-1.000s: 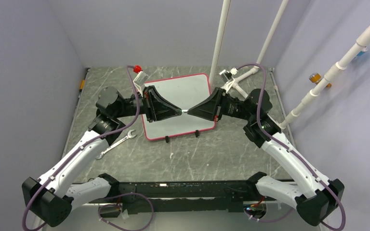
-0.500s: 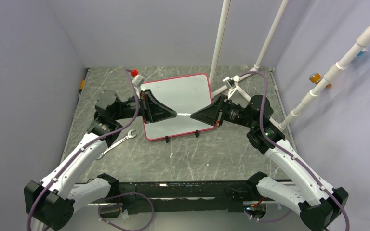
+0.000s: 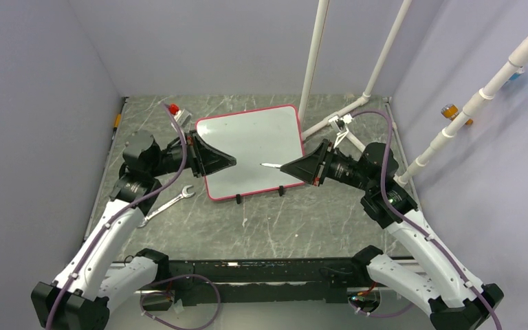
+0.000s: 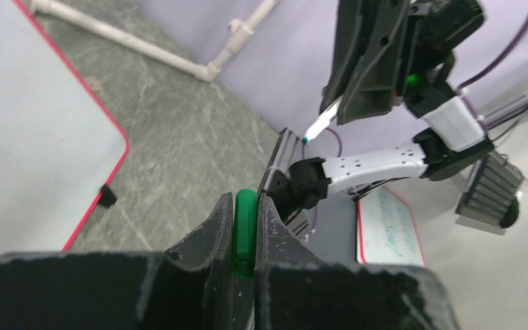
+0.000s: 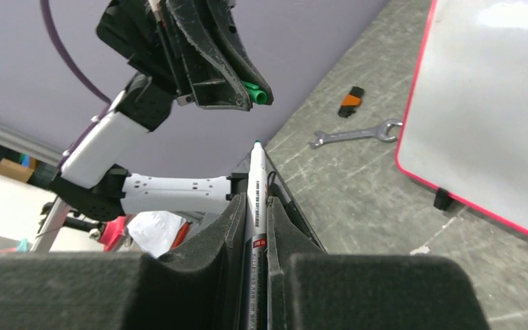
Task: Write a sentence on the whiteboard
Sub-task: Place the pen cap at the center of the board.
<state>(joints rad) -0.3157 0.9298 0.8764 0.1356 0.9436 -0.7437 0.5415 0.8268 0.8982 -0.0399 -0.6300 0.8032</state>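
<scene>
Plainly, the pen is ready but nothing is written: the whiteboard [image 3: 254, 134] lies on the table [image 3: 302, 220] at about 12 o'clock from the arm bases, and no green words show on its white face.

The right claw [image 3: 285, 167] is clamped on the marker [image 3: 269, 165]. The marker's long axis runs 3 to 9 o'clock across the near right part of the whiteboard, bare tip toward 9. The left claw [image 3: 230, 163] faces it from the 9 o'clock side, a gap between them, and is clamped on the green cap [image 4: 245, 230].

What the next move turns on, I judge, is that the marker lies roughly level while the writing surface is below it and spreads toward 10 o'clock from the right claw. That arm, the nearer to any writing, would have to tip the point down onto the whiteboard.

From above, the cap is hidden inside the left claw's fingers; both wrist cameras show it pinched between them. The right wrist camera shows the marker's printed barrel seated in its jaws, plus the whiteboard's red edge, a black foot and the wrench [image 5: 354, 134] on the table beyond. Neither wrist view makes clear how high the tip stands over the whiteboard.
</scene>
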